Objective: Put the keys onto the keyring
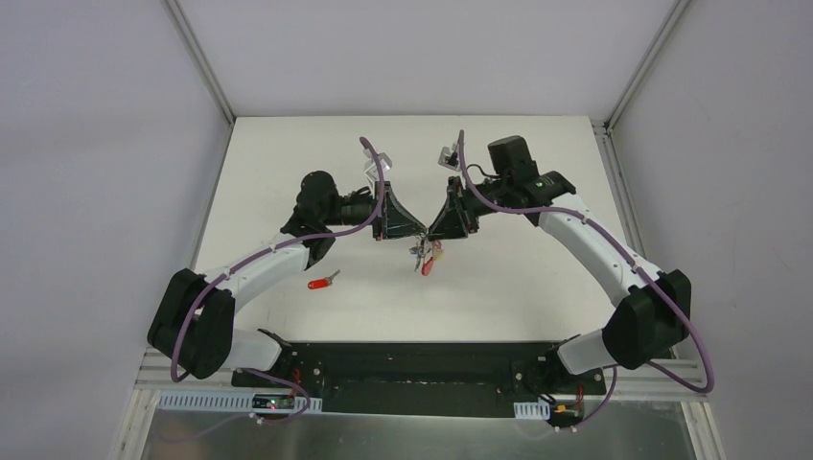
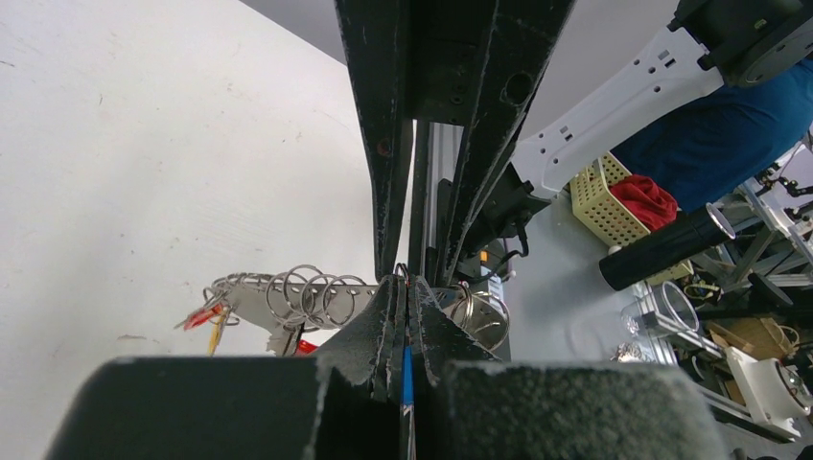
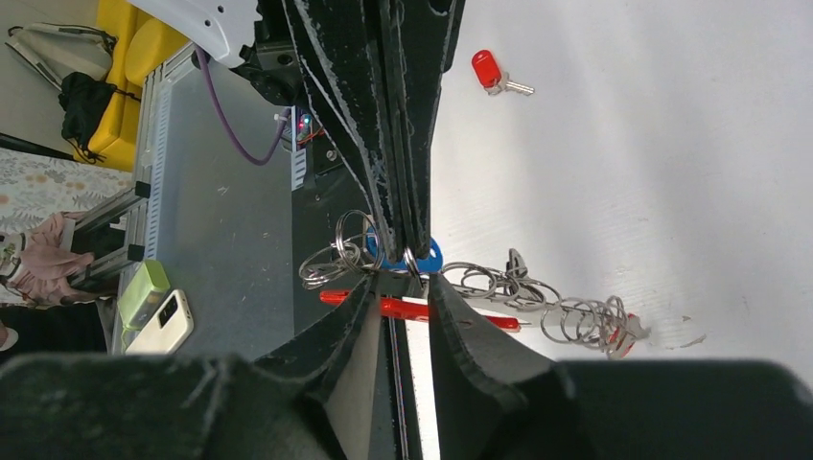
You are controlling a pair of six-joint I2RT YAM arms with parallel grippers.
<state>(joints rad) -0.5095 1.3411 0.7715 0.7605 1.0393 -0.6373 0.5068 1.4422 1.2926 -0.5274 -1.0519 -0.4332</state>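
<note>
one red key (image 1: 323,281) loose on table (image 1: 537,297)

Bright, even light falls from overhead, washing the white table (image 1: 288,172) close to glare and leaving only faint, soft shadows beneath the arms (image 1: 259,273). The overhead view is slightly soft. In both wrist views the nearest fingers (image 2: 220,412) are blurred black masses, while farther things stay sharp.

Keyring (image 1: 425,253) hangs midair; red-headed key (image 1: 323,282) lies apart.
</note>
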